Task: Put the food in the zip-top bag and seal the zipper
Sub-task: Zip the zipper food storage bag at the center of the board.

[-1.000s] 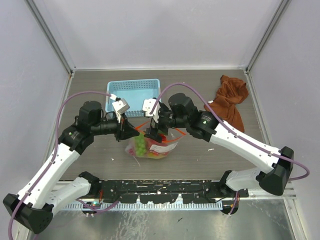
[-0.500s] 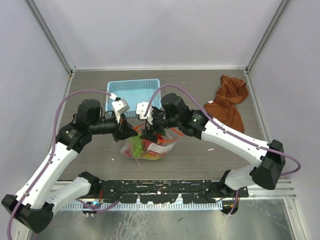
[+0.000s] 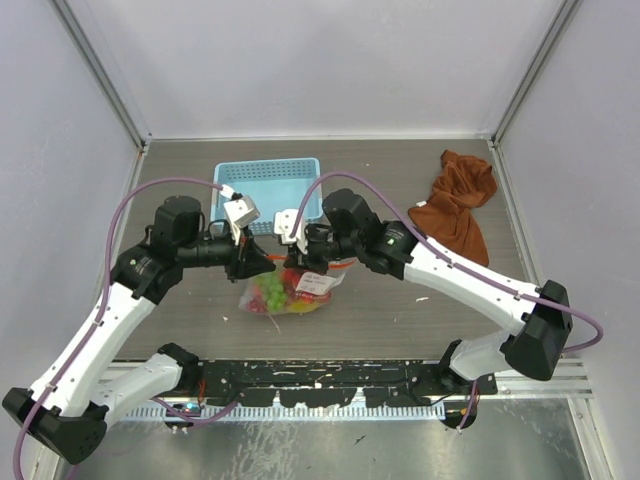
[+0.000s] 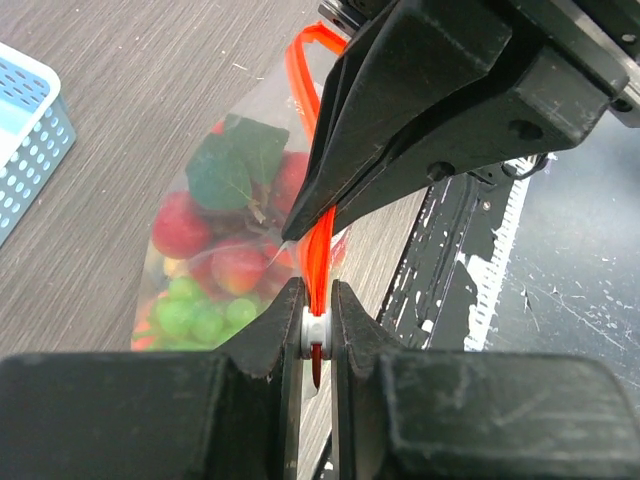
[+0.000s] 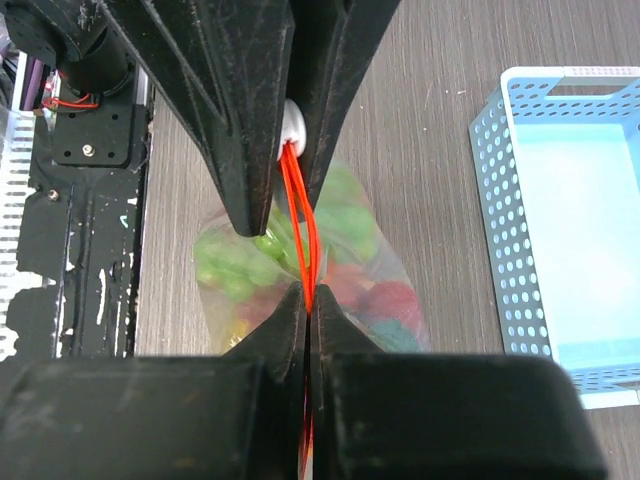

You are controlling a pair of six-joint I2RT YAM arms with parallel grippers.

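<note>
Above one zip-top bag, left fingers and right fingers each pinch its single zipper.

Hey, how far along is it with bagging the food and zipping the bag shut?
Done: the food sits in the bag, and the basket looks empty. In hand: the left gripper pinches the zipper at its white tab, and the right gripper is shut on the strip close beside it. Left: the strands between them bow apart, so the seal is not yet finished.
</note>
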